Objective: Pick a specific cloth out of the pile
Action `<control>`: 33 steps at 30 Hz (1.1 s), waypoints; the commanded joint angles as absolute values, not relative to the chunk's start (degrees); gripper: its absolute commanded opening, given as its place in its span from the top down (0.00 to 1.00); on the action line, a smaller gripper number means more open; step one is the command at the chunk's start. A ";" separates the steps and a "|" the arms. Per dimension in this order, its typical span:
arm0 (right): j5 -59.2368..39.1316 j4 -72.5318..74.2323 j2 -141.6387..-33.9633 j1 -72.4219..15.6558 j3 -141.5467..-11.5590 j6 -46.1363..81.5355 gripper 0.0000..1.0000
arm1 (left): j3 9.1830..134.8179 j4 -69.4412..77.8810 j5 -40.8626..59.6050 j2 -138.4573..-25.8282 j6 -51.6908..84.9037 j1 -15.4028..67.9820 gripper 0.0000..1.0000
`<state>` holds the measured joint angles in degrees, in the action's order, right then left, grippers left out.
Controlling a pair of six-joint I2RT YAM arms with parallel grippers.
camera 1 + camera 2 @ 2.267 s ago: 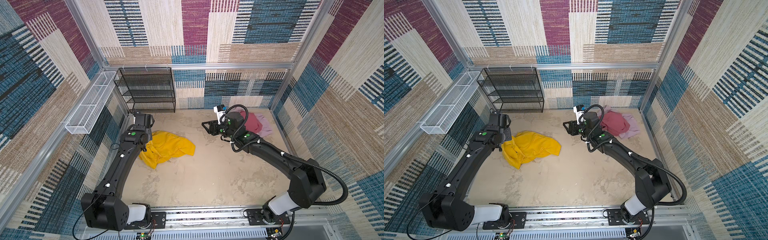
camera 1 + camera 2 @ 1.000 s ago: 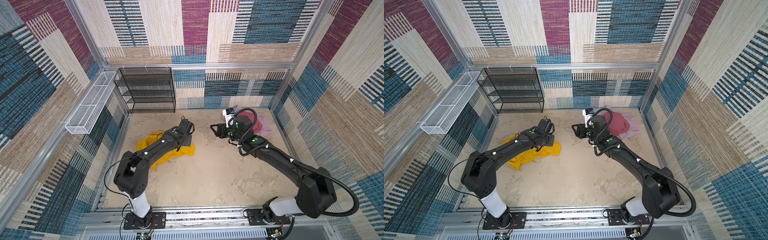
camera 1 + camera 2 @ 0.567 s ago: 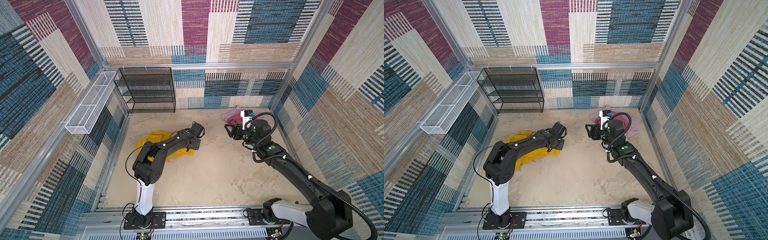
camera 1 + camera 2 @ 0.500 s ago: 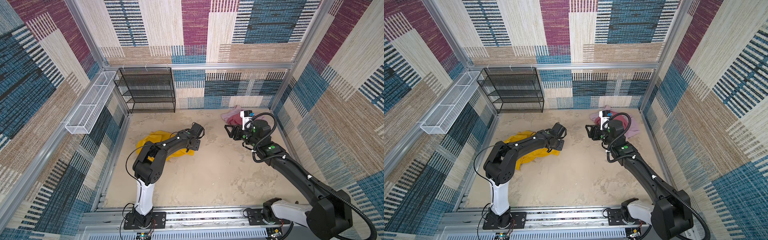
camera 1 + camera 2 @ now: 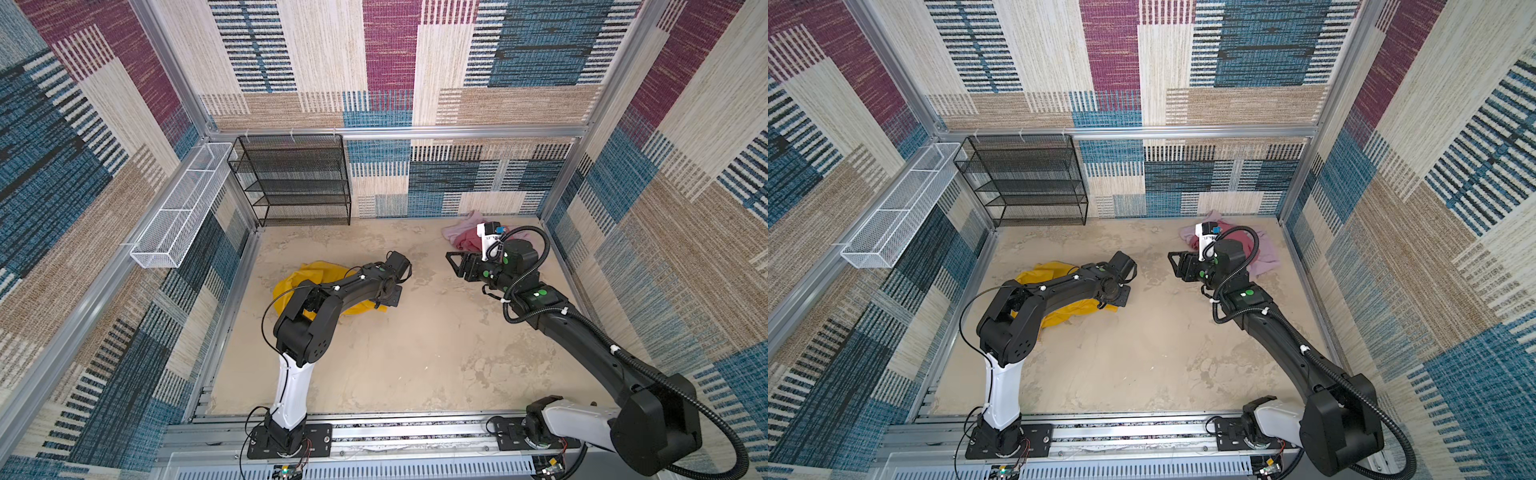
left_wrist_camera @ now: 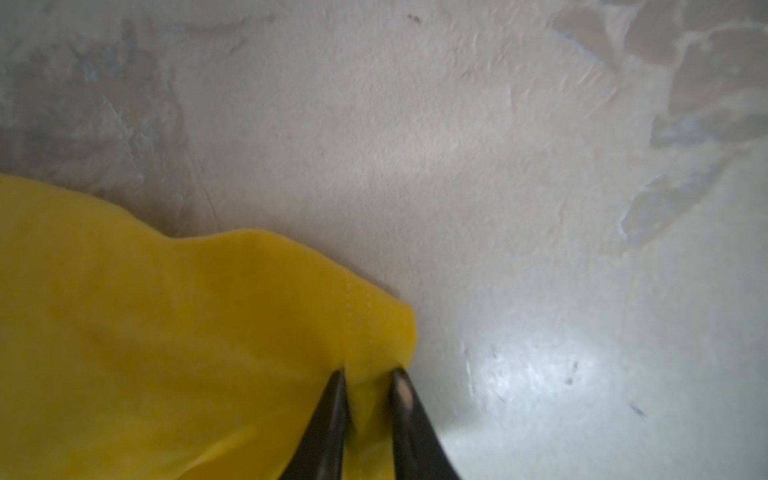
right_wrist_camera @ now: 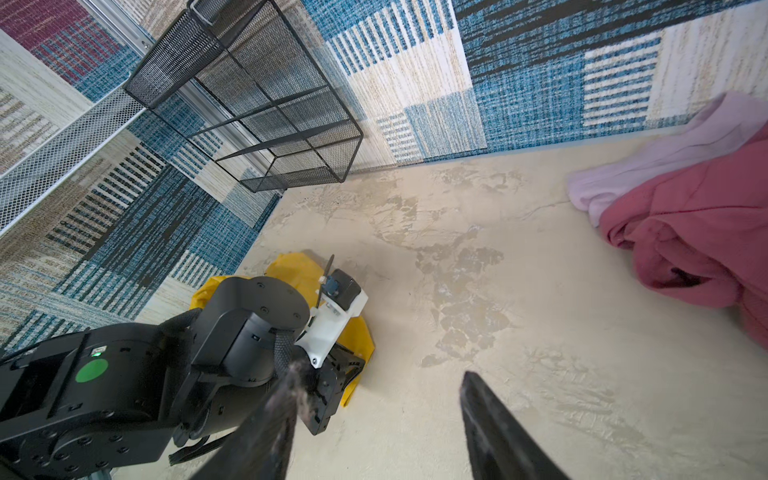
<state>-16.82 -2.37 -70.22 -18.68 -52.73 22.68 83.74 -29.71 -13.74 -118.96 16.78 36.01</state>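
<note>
A yellow cloth lies crumpled on the floor left of centre, partly under my left arm. My left gripper sits low at the cloth's right edge, shut on a fold of yellow cloth pinched between its tips. The pile sits in the back right corner: a dark pink cloth on a lilac cloth. My right gripper hangs open and empty in front of the pile, pointing toward the left arm.
A black mesh shelf stands against the back wall at the left. A white wire basket hangs on the left wall. Patterned walls close in the sandy floor on three sides.
My left arm swung from the cloth's left side across to its right edge and closed on it. My right arm drew back to the right, covering more of the pile.
</note>
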 commanded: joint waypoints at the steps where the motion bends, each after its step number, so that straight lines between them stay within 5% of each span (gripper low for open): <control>1: -17.45 0.26 -69.87 -18.70 -52.81 23.56 0.35 | 83.50 -31.37 -14.71 -119.74 17.62 35.85 1.00; 22: -18.48 -0.09 -71.17 -18.71 -55.71 23.73 0.35 | 93.65 -38.64 -22.77 -97.20 12.77 35.08 1.00; 33: -20.55 0.60 -72.84 -18.68 -57.16 24.07 0.35 | 84.39 -38.66 -24.30 -85.83 14.49 24.08 1.00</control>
